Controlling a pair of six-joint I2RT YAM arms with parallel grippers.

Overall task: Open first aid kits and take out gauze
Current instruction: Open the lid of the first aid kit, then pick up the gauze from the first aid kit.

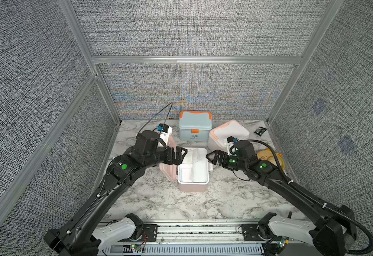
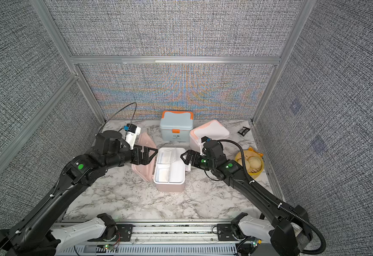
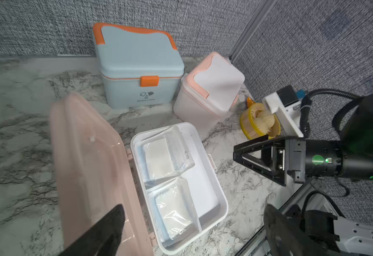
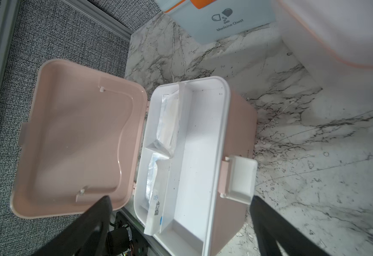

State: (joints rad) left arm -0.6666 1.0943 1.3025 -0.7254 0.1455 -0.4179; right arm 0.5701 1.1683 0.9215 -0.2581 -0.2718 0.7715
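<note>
Nearest stands the pink-and-white kit [image 1: 193, 171], its lid [image 3: 88, 168] thrown back, with two gauze packets [image 3: 166, 158] lying in the white tray. The left gripper [image 1: 179, 155] and the right gripper [image 1: 213, 156] hover at its two sides, both spread wide and empty. Behind, the blue-and-orange kit [image 1: 195, 126] is closed, and the white-and-peach kit [image 1: 227, 135] leans tilted beside it.

We have both arms reaching inward, left gripper [image 1: 182, 155] and right gripper [image 1: 211, 156] open, empty, facing each other.
</note>
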